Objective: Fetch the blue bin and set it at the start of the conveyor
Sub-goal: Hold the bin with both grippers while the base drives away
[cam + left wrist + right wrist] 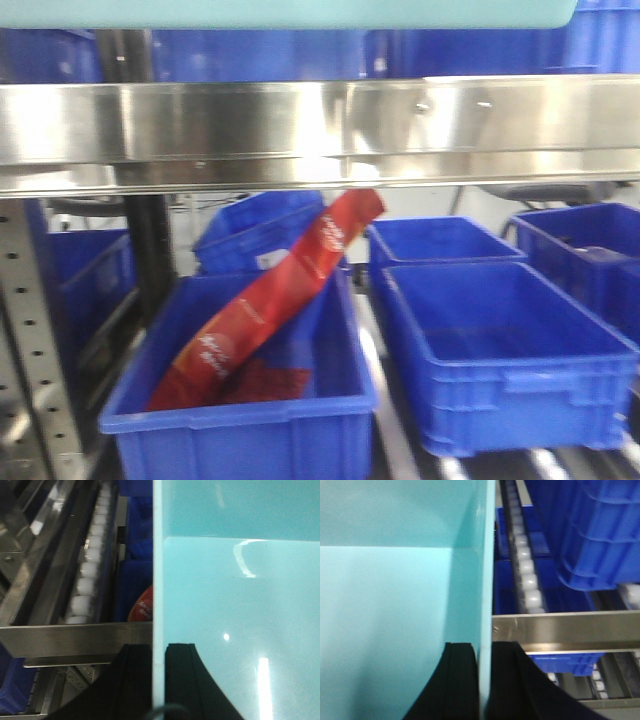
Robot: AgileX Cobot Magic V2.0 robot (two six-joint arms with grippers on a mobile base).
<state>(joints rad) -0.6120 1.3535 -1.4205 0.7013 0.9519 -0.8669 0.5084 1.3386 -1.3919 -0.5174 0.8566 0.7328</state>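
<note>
The left gripper (159, 680) is clamped on the left end wall of the blue bin (240, 605), one finger inside and one outside. The right gripper (484, 680) pinches the opposite wall the same way. The bin thus spans between both arms, its long axis parallel to the stainless-steel shelf rail (320, 125) and above it. Dark royal-blue bins (500, 350) sit below that rail. The conveyor start is not in view.

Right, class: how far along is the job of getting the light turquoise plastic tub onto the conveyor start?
Done: the left gripper and right gripper each clamp a wall of the light turquoise plastic tub. In hand: held above the stainless-steel shelf rail. Left: the tub is not yet on the conveyor start, so carrying and placing remain.
</note>
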